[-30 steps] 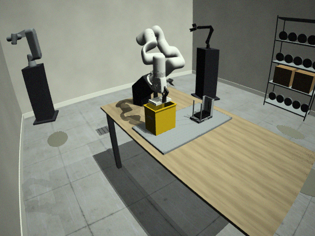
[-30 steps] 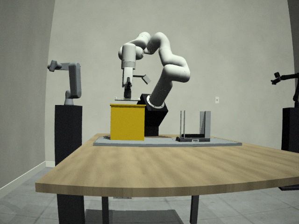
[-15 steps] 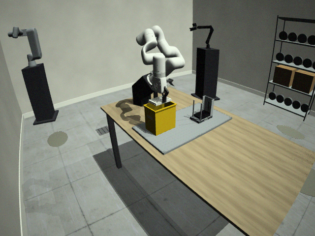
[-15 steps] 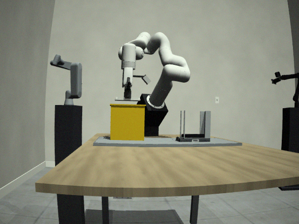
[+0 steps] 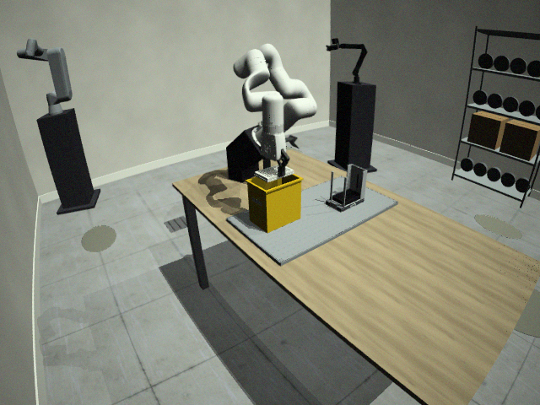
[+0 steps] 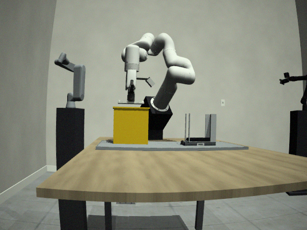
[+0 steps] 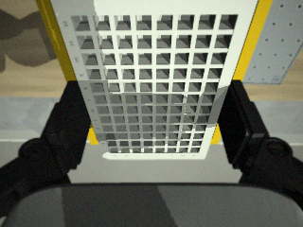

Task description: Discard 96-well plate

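- The white 96-well plate, a flat grid of square wells, hangs level just above the yellow bin W1.
- The gripper is clamped on its 2 long sides.
- The bin's inside is hidden.
- Rack K1 stands right, its dark lower plate barely legible.

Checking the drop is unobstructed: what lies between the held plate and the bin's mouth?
Nothing. In the exterior view the plate, gripped by the hand, hangs flat just above the bin rim, with only a thin bare gap between them.
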Tool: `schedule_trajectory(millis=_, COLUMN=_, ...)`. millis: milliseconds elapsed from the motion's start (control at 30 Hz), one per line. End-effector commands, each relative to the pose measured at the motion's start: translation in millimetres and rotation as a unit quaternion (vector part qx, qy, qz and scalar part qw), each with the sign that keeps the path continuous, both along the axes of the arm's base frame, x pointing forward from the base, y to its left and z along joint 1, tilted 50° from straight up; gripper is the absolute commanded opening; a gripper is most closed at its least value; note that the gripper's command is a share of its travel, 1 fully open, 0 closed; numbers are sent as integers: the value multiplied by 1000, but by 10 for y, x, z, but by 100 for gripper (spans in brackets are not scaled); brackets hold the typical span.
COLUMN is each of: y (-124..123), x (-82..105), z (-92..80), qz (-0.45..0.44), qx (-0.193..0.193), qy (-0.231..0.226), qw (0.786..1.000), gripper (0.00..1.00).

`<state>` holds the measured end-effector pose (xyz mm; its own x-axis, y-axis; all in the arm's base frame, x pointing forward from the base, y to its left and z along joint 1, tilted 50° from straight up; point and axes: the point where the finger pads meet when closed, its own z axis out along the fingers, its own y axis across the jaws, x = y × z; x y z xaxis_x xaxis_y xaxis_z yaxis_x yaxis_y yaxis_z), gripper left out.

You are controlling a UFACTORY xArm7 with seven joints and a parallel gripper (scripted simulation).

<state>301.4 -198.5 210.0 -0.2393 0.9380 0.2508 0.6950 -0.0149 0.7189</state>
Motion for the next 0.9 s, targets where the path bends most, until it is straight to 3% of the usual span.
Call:
schedule_trajectory(millis=0, y=-11, x=4, z=3, qz=-1, qx=-1, qy=-1, qw=1000, gripper=0)
schedule_trajectory(millis=867, y=3, x=31, z=-23, qz=-1, qx=-1, qy=-1, qw=1000, gripper=0)
